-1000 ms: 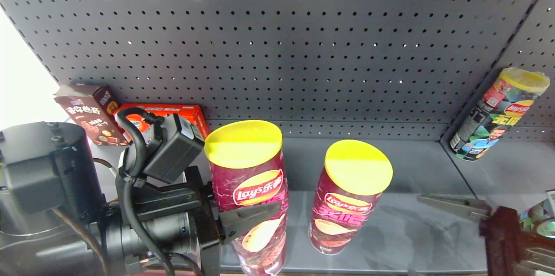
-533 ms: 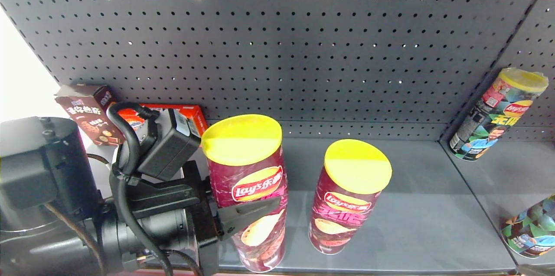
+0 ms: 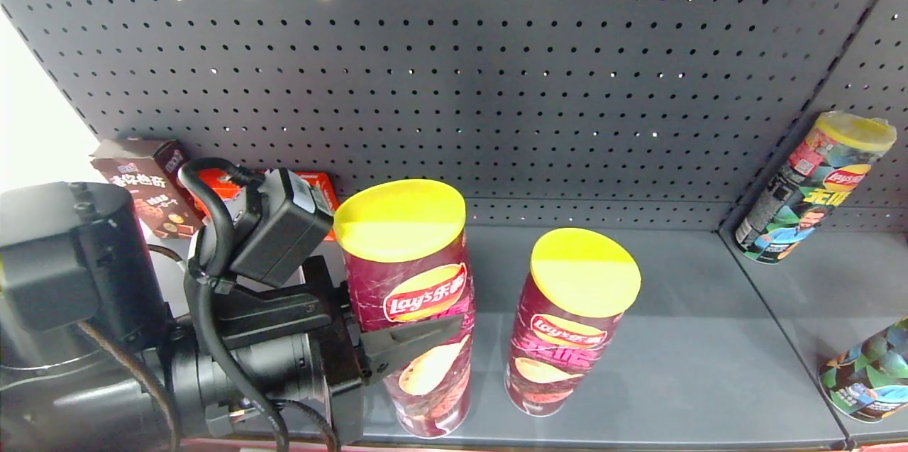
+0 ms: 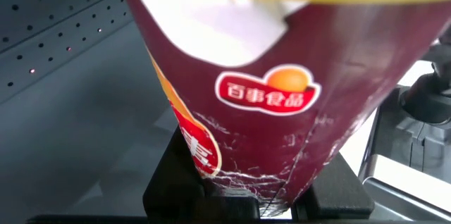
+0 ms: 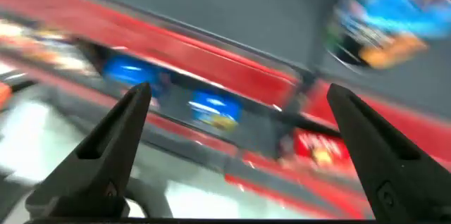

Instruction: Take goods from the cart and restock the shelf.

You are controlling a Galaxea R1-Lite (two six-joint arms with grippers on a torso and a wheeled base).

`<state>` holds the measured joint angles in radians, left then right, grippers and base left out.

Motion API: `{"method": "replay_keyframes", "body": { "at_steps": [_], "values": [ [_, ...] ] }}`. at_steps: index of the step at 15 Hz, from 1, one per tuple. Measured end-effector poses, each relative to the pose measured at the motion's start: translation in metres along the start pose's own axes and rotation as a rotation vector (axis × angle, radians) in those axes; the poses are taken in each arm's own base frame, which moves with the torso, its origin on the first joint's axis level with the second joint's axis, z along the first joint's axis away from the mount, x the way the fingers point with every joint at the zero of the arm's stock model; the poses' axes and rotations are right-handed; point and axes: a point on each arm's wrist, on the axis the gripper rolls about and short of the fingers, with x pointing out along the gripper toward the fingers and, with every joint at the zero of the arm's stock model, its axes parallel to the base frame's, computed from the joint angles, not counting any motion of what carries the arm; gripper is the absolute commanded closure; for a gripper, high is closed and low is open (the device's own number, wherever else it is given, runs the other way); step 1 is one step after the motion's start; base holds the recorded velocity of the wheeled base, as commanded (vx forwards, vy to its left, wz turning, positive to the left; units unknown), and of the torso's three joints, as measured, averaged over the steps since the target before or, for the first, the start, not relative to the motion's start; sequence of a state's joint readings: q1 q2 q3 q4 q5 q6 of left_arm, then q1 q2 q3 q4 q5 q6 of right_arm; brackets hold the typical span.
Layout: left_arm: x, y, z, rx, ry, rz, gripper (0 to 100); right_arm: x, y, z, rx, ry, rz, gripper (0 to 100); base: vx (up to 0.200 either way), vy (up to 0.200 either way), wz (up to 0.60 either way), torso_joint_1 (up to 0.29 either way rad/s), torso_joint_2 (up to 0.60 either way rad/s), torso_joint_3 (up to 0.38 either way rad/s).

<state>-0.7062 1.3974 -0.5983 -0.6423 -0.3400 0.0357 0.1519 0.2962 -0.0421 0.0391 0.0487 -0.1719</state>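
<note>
On grey metal shelf (image 3: 681, 367), w/ dark pegboard (image 3: 454, 83) as back wall, goods sit in a loose row. Shelf runs L to R; a seam at R marks the next bay.

L gripper (image 3: 418, 353) is clamped on maroon can (image 3: 408, 310) approx mid-height, one finger across its front. In L wrist view the dark pads of L gripper (image 4: 257, 199) sit either side of can (image 4: 282, 111). Can's long axis is vertical, yellow lid (image 3: 399, 219) up, label facing out to the front. Its base is near shelf's front edge; can't tell if it bears on the shelf.

2nd can (image 3: 567, 338) stands upright just R of it, lid up, not touching. Brown box (image 3: 145, 186) & orange box (image 3: 320, 186) are at back L by pegboard, partly behind the arm.

3rd can (image 3: 816, 189) in R bay stands upright near back wall, lid up. 4th can (image 3: 865, 381) is at R edge, partly cut off.

R gripper (image 5: 239, 146): fingers wide apart, nothing btwn them; bkgd blurred.
</note>
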Motion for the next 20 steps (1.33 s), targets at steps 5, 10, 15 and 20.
{"method": "replay_keyframes", "body": {
  "at_steps": [5, 10, 15, 20],
  "values": [
    [0.000, -0.001, -0.002, -0.002, 0.008, -0.004, 100, -0.003, 0.001, -0.001, 0.062, -0.017, -0.147, 0, 0.000, 0.000, 0.00, 0.000, 0.00, 0.000],
    [-0.001, 0.000, -0.001, -0.002, 0.003, -0.005, 100, -0.019, 0.002, -0.009, 0.188, -0.245, -0.356, 0, 0.000, 0.000, 0.00, 0.000, 0.00, 0.000],
    [-0.003, 0.005, 0.001, -0.003, -0.008, 0.007, 100, -0.020, 0.005, -0.010, 0.148, -0.320, -0.282, 0, 0.000, 0.000, 0.00, 0.000, 0.00, 0.000],
    [-0.001, 0.007, 0.000, -0.002, -0.012, -0.021, 100, -0.017, 0.008, -0.017, 0.157, -0.265, -0.194, 0, 0.000, 0.000, 0.00, 0.000, 0.00, 0.000]
  ]
}}
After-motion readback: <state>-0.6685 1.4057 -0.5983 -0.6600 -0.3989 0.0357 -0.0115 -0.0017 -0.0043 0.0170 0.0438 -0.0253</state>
